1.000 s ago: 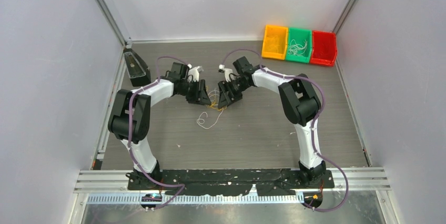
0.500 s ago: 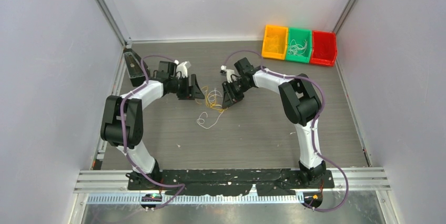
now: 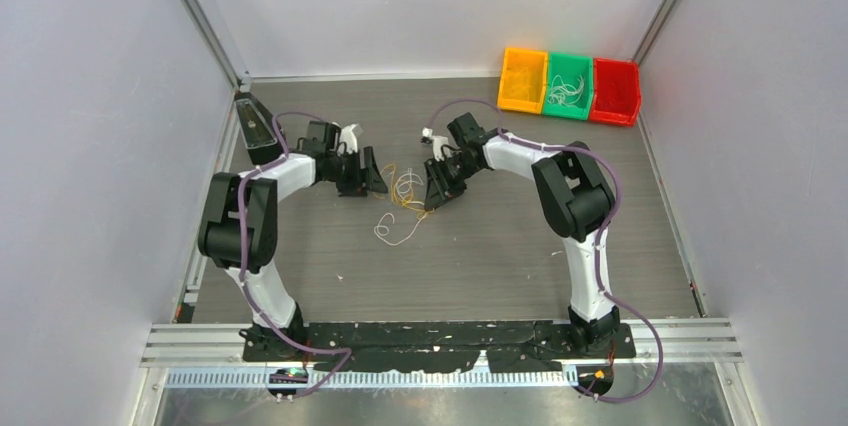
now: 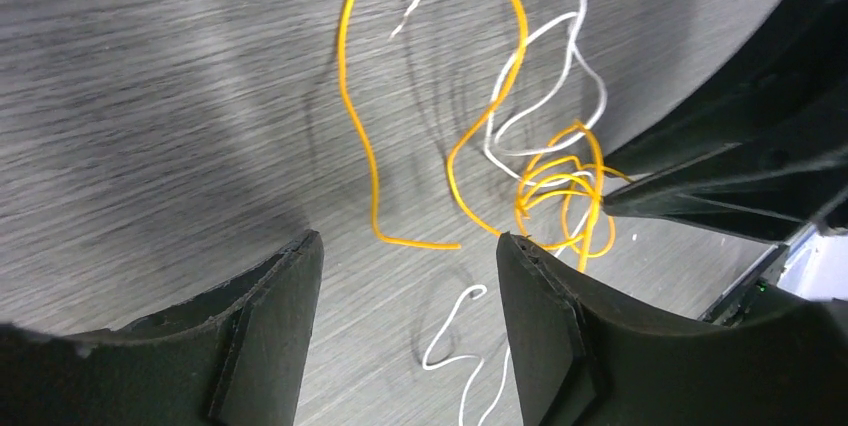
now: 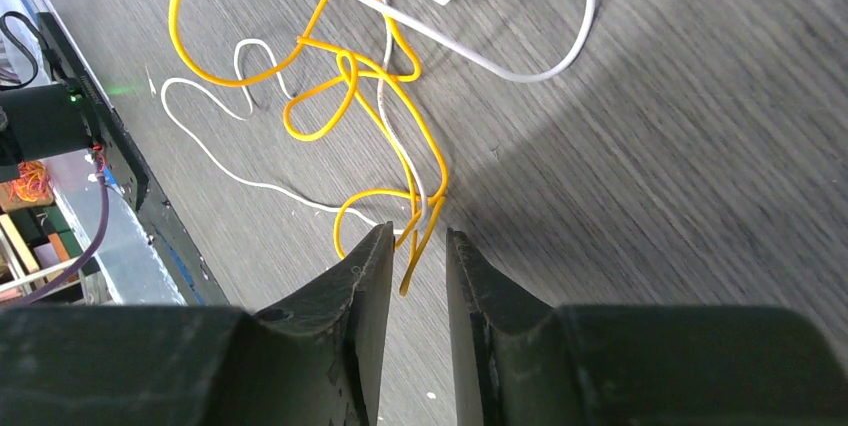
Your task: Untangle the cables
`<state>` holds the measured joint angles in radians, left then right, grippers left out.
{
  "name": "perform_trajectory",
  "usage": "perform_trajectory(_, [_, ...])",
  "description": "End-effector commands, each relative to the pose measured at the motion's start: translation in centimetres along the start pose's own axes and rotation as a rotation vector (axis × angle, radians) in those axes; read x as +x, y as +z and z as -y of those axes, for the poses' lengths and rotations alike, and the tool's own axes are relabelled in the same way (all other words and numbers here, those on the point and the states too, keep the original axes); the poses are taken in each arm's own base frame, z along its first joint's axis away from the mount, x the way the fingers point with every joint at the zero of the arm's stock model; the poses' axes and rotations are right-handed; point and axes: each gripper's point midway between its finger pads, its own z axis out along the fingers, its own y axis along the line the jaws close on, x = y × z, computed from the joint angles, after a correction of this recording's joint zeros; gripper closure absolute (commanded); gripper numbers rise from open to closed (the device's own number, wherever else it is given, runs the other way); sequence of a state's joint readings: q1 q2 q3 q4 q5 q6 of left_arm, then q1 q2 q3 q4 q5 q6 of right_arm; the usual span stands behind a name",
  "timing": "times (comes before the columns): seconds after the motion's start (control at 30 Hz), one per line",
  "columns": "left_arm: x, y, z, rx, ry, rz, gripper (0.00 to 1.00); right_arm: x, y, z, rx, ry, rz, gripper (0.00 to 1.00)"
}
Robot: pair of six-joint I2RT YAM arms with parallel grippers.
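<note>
A small tangle of yellow-orange and white cables (image 3: 405, 186) lies on the table between my grippers. A loose white cable (image 3: 392, 229) curls just in front of it. My left gripper (image 3: 376, 179) is open and empty, a little left of the tangle. In the left wrist view (image 4: 408, 246) a yellow cable (image 4: 372, 176) and a white cable (image 4: 545, 41) lie ahead of it. My right gripper (image 3: 432, 196) is at the tangle's right edge. In the right wrist view (image 5: 418, 231) its jaws stand a narrow gap apart, with yellow (image 5: 400, 111) and white (image 5: 500, 71) strands running between the tips.
Orange (image 3: 522, 79), green (image 3: 568, 86) and red (image 3: 615, 91) bins stand in a row at the back right; the green one holds thin wires. A black box (image 3: 258, 129) lies by the left wall.
My left gripper has drawn back to the left, away from the tangle, and the yellow loops now lie spread between the grippers. The right gripper has barely moved.
</note>
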<state>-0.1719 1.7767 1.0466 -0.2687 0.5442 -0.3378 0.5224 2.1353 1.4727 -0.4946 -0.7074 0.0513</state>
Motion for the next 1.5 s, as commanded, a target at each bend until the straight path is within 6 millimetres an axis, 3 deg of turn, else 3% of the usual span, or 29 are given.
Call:
perform_trajectory(0.0, [-2.1,0.7,-0.6,-0.029,0.005,0.049,0.36,-1.4,-1.9,-1.9,-0.008,-0.061,0.053,0.69])
perform_trajectory(0.17, [-2.3,2.0,-0.7,-0.007,-0.01,0.032,0.48,-1.2,-2.2,-2.1,-0.008,-0.064,0.049,0.79])
perform_trajectory(0.3, [-2.8,2.0,-0.5,0.008,-0.005,0.033,0.74,-0.9,-2.5,-2.0,-0.001,-0.07,0.036,0.93])
perform_trajectory(0.43, [-3.7,-0.4,-0.8,-0.005,0.023,0.075,0.99,-0.6,-3.9,-1.3,0.017,-0.071,0.025,0.95])
perform_trajectory(0.53, [-4.8,-4.1,-2.2,-0.059,0.035,0.162,1.0,-0.3,-6.1,-0.3,0.042,-0.066,0.043,0.95])
perform_trajectory(0.67, [-5.4,-9.8,-6.3,-0.172,-0.002,0.273,1.0,1.5,-8.6,1.3,0.093,-0.035,0.037,0.95])
perform_trajectory(0.87, [-5.0,-14.8,-11.1,-0.281,-0.079,0.337,1.0,4.7,-11.3,4.9,0.186,0.003,0.014,0.95])
perform_trajectory(1.0, [-5.8,-17.4,-11.4,-0.297,-0.074,0.41,1.0,5.7,-13.1,6.9,0.241,0.015,0.025,0.94])
perform_trajectory(1.17, [-7.9,-19.9,-8.9,-0.262,0.005,0.51,1.0,6.0,-14.8,8.5,0.299,0.016,0.036,0.95])
perform_trajectory(1.27, [-9.4,-21.1,-5.8,-0.184,0.057,0.562,1.0,6.2,-15.2,9.6,0.337,0.005,0.024,0.95])
perform_trajectory(1.37, [-10.3,-21.9,0.5,-0.03,0.21,0.581,1.0,6.2,-15.3,9.6,0.328,-0.008,0.009,0.95])
perform_trajectory(1.43, [-9.9,-22.2,5.8,0.09,0.328,0.577,1.0,5.2,-15.8,8.8,0.309,-0.034,0.04,0.9])
perform_trajectory(1.47, [-9.5,-22.5,9.2,0.158,0.392,0.569,1.0,4.2,-16.3,8.1,0.299,-0.058,0.07,0.83])
